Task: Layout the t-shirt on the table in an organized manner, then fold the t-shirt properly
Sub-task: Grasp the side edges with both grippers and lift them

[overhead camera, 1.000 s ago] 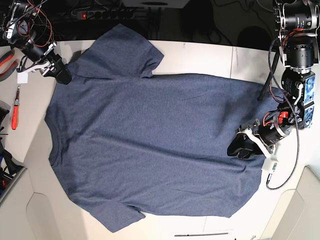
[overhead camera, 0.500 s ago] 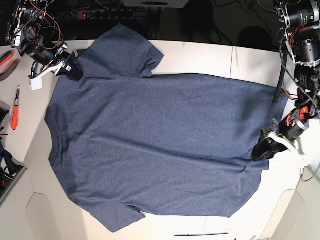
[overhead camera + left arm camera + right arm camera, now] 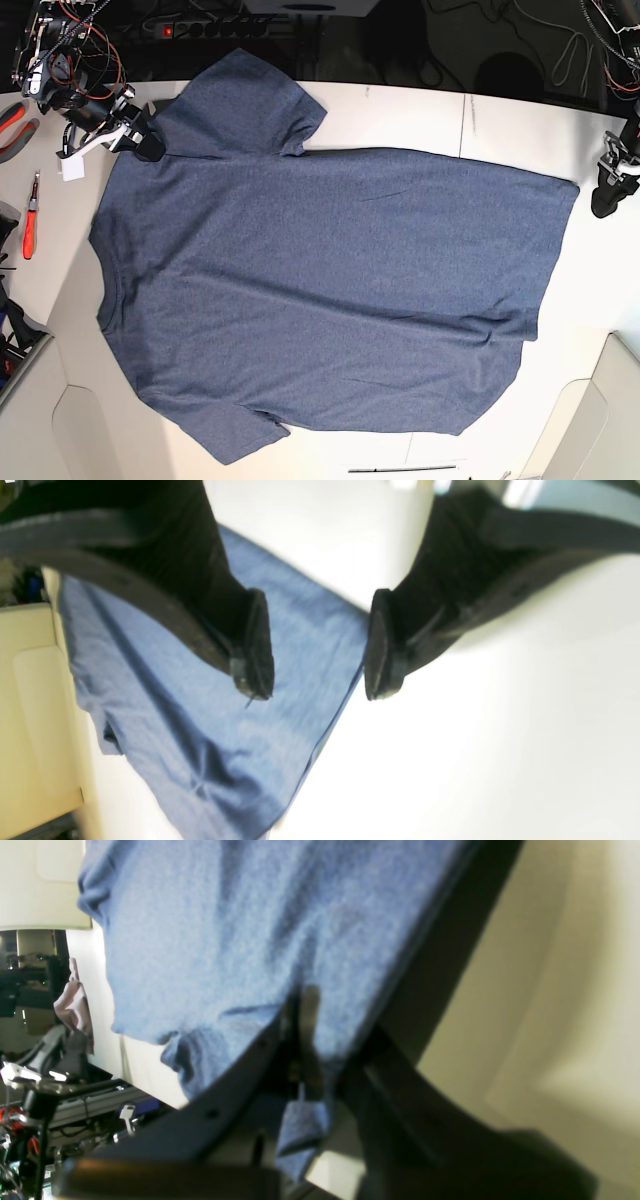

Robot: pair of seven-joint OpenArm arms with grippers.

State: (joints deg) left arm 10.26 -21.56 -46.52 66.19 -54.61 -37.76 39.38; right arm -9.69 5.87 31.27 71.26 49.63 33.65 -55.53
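Right black claw (image 3: 143,143) clamped shut on heathered navy-blue cotton t-shirt (image 3: 320,290), at the seam where the far sleeve meets the shoulder. From there, spread flat across smooth off-white table (image 3: 400,115): one shirt, two short sleeves, long axis left to right in the base view, collar toward the right claw's side, hem toward the left black claw (image 3: 606,196). Left claw half open just beyond the hem corner, holding nothing. Right wrist view alone shows fabric pinched between the fingers (image 3: 300,1040). Left wrist view alone shows the hem edge beneath the parted fingertips (image 3: 252,650).
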